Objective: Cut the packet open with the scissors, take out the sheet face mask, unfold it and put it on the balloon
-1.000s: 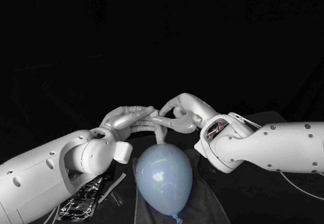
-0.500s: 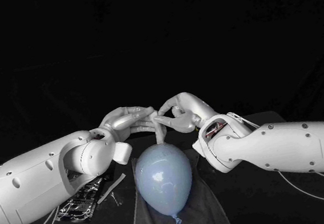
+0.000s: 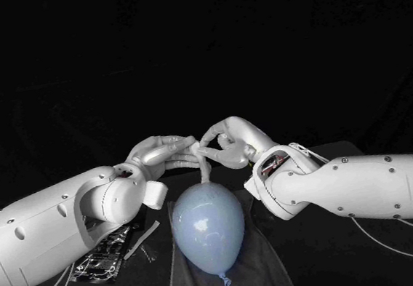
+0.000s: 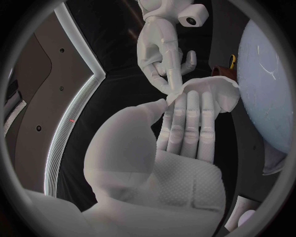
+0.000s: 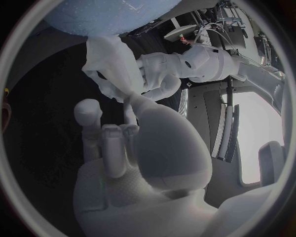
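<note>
Little is changed since earlier: right hand (image 3: 230, 143) is edged slightly inward. Sheet face mask (image 3: 204, 167) is pinched by it and left hand (image 3: 162, 153) above balloon (image 3: 209, 227), near bench's front edge. Judged limp, slippery, tearable; best gripped at edges.

Head view: dim overall, far backdrop and table (image 3: 334, 279) near black — light from above and the near side picks out the white arms (image 3: 41, 235). Soft sheen on the balloon (image 3: 209, 220), its underside shaded toward the cloth (image 3: 262, 281). Wrist views: fisheye, straight edges bow near the rim; sheet face mask (image 4: 212, 91) pale, much like the hands.
</note>
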`<move>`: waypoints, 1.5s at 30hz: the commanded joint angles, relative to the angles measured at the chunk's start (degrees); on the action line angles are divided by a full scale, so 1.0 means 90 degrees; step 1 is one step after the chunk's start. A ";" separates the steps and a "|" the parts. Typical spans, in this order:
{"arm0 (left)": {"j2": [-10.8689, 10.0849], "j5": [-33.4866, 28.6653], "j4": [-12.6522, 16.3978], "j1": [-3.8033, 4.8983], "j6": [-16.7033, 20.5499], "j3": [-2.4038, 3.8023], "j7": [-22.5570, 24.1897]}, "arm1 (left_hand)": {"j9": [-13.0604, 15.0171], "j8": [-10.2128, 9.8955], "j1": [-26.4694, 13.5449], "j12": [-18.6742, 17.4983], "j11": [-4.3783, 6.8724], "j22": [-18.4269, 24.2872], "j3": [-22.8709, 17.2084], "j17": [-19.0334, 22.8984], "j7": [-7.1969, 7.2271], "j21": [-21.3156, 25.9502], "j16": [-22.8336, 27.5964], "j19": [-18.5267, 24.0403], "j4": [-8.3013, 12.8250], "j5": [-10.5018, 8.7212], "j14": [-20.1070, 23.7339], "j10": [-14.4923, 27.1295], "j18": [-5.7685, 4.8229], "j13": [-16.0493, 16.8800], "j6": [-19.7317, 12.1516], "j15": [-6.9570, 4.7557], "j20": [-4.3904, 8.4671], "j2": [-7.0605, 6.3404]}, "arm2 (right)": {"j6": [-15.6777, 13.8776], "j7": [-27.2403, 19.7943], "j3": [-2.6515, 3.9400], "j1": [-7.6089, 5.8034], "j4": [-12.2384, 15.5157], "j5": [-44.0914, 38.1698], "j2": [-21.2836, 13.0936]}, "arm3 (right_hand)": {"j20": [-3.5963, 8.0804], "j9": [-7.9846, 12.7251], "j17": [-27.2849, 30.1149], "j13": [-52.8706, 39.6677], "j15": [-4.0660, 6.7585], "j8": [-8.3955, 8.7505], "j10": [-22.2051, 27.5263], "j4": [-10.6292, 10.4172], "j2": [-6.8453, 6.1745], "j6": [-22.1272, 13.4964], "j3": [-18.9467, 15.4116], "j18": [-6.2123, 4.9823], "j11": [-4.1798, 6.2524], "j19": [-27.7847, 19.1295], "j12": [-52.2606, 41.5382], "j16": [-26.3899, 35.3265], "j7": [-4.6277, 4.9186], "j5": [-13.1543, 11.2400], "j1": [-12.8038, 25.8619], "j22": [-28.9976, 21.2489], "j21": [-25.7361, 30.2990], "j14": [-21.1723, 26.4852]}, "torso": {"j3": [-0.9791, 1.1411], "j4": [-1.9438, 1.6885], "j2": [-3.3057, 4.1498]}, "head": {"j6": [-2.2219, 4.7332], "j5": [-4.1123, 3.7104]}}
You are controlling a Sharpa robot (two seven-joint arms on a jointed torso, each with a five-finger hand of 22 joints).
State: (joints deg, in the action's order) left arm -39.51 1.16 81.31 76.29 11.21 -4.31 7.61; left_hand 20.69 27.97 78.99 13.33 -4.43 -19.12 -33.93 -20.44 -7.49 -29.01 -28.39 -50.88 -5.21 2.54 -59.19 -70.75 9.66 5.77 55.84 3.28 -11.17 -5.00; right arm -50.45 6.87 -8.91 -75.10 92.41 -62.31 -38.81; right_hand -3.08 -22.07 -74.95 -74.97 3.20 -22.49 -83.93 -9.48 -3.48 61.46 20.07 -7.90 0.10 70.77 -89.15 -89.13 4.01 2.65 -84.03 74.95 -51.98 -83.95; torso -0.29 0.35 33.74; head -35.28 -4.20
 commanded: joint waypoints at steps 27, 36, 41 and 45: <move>-0.0022 0.0024 -0.0169 0.0003 0.0310 0.0013 0.0417 | 0.0173 0.0028 -0.0027 0.0021 -0.0001 -0.0029 -0.0147 -0.0014 0.0016 -0.0069 0.0014 0.0044 0.0196 0.0026 -0.0030 -0.0063 0.0066 0.0005 0.0045 -0.0018 -0.0006 0.0037 | -0.0165 -0.0337 0.0005 0.0003 0.0241 0.0829 -0.0367 | 0.0008 -0.0204 -0.1513 -0.1670 0.0028 -0.0321 -0.0675 0.0682 -0.0247 -0.0015 0.1268 0.0075 0.0046 0.0109 -0.0094 -0.0063 -0.0044 0.0016 0.0599 0.0409 -0.0208 -0.0609 | 0.0003 0.0003 -0.0002 | -0.0003 0.0012; -0.0019 0.0025 -0.0195 0.0000 0.0218 0.0013 0.0428 | 0.0175 0.0028 -0.0030 0.0021 -0.0001 -0.0032 -0.0151 -0.0015 0.0017 -0.0073 0.0014 0.0044 0.0200 0.0026 -0.0031 -0.0064 0.0067 0.0005 0.0047 -0.0018 -0.0005 0.0037 | -0.0177 -0.0719 0.0009 0.0003 0.0256 0.1009 -0.0416 | -0.0006 -0.0191 -0.1261 -0.1470 -0.0005 -0.0217 -0.0579 0.0647 -0.0296 -0.0281 0.1279 0.0023 0.0000 -0.0071 0.0067 -0.0005 0.0014 0.0012 0.0829 0.0321 0.0107 -0.0503 | 0.0002 0.0004 -0.0005 | 0.0017 0.0018; -0.0015 0.0027 -0.0188 -0.0002 0.0151 0.0013 0.0417 | 0.0176 0.0027 -0.0032 0.0018 -0.0001 -0.0034 -0.0154 -0.0015 0.0016 -0.0075 0.0016 0.0044 0.0203 0.0025 -0.0030 -0.0062 0.0067 0.0004 0.0045 -0.0018 -0.0004 0.0038 | -0.0173 -0.0949 0.0022 -0.0006 0.0140 0.1001 -0.0324 | -0.0110 -0.0062 -0.1152 -0.1343 -0.0177 0.0153 -0.0507 0.0372 -0.0521 -0.0765 0.0892 0.0027 -0.0219 -0.0212 0.0175 0.0023 0.0268 0.0010 0.1389 0.0261 0.0317 -0.0448 | 0.0004 0.0005 0.0001 | 0.0023 0.0012; -0.0011 0.0030 -0.0179 -0.0002 0.0110 0.0013 0.0409 | 0.0176 0.0027 -0.0033 0.0017 -0.0002 -0.0034 -0.0156 -0.0015 0.0016 -0.0076 0.0016 0.0044 0.0204 0.0025 -0.0030 -0.0062 0.0067 0.0004 0.0045 -0.0018 -0.0004 0.0039 | -0.0055 -0.0920 0.0030 -0.0024 -0.0020 0.0926 -0.0195 | -0.0197 0.0020 -0.1036 -0.1153 -0.0299 0.0365 -0.0393 0.0225 -0.0664 -0.0965 0.0630 0.0011 -0.0345 -0.0353 0.0337 0.0051 0.0403 0.0010 0.1629 0.0191 0.0546 -0.0386 | 0.0001 0.0001 0.0002 | 0.0024 0.0004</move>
State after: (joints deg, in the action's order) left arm -39.72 1.30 79.55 76.24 13.34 -4.28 10.41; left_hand 20.69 28.04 78.78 13.69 -4.45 -19.33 -33.93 -20.53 -7.38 -29.45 -28.39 -50.88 -5.20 2.53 -59.17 -70.74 9.22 5.86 55.94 3.31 -11.17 -5.22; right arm -51.57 0.63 -8.68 -75.25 92.49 -53.57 -40.67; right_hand -4.91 -21.92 -74.95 -74.90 0.85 -19.30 -83.90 -7.41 -9.37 53.05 25.89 -7.44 -2.75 67.74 -86.15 -88.87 7.71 3.01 -69.62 74.91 -47.10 -83.96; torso -0.27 0.37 33.74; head -35.07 -4.11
